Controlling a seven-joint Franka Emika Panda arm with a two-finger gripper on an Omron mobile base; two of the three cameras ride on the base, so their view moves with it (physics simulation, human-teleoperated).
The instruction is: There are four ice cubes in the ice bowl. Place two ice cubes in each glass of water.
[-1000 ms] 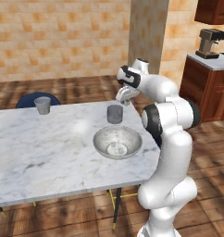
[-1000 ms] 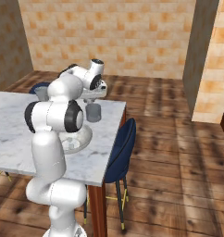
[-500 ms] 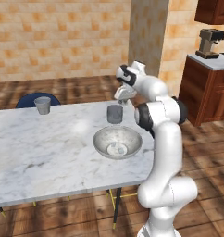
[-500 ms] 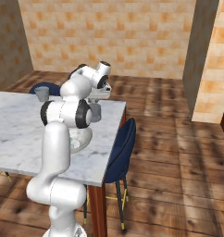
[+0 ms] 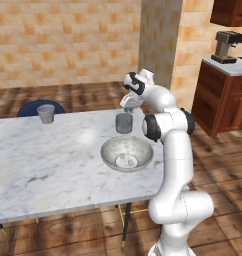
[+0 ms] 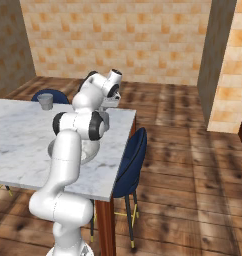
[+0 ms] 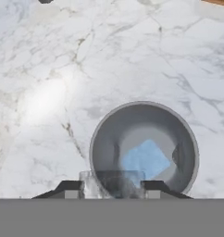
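Directly above the near glass of water I have the pincer hanging, jaws part-open on an ice cube; another cube already lies in that tumbler. It stands close to the marble worktop's far edge, just beyond the ice bowl, with cubes left in it. The second glass sits well apart at the far left, with bare marble between them.

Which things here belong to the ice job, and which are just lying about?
Job: ice bowl with ice cubes; near glass with a cube inside; far glass; gripper holding a cube.
Lying about: coffee machine; blue chairs; cabinet.
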